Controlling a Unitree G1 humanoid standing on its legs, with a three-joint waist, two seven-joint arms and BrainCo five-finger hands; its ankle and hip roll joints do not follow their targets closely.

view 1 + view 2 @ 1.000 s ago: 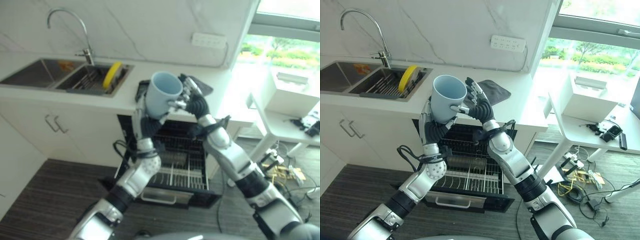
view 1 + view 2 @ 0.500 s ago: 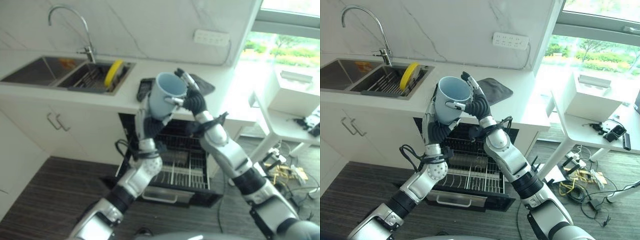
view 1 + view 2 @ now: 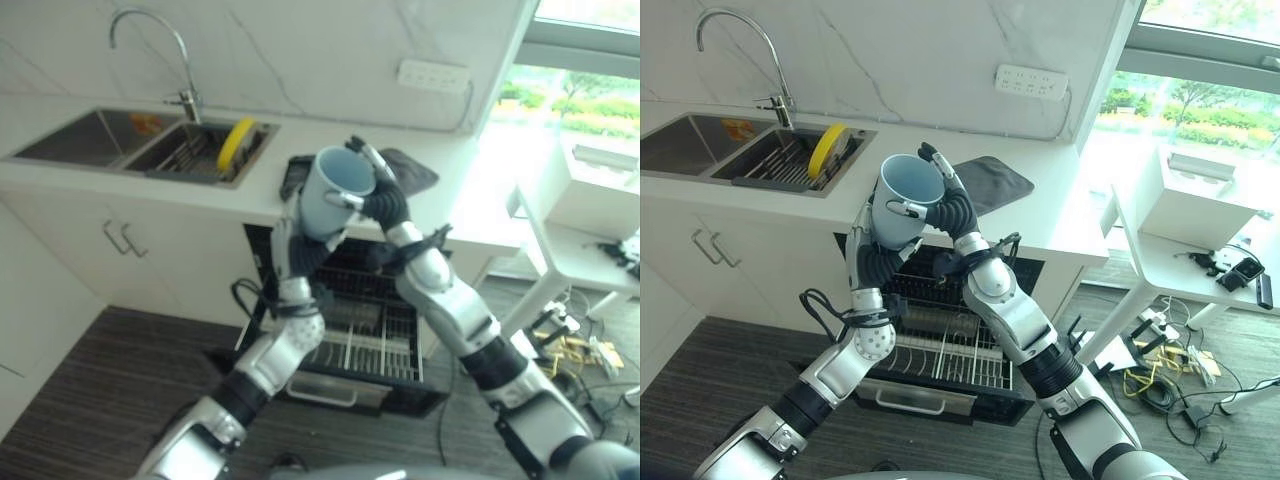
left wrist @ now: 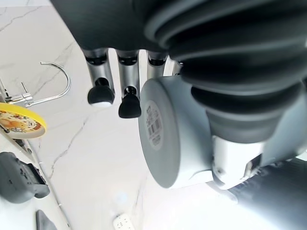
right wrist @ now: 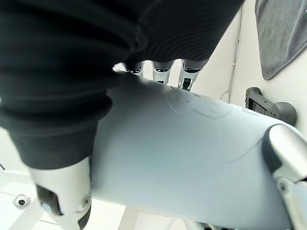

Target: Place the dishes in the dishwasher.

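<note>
Right hand (image 3: pixel 952 213) fingers (image 5: pixel 190 76) open beside the pale blue mug (image 3: pixel 904 200), thumb on its near side: not grasping it. Left hand (image 3: pixel 872 255) fingers (image 4: pixel 129 103) wrapped around the mug's lower wall and base from the other side, grasping. Mug held mouth-up and tilted, raised above the open dishwasher (image 3: pixel 940 340), level with the tabletop (image 3: pixel 1040 215) edge. Dishwasher's lower rack (image 3: pixel 950 360) pulled out under the mug. Grey cloth (image 3: pixel 990 180) on the tabletop behind the mug. Yellow plate (image 3: pixel 826 150) upright in the sink (image 3: pixel 750 165), well apart from the mug.
</note>
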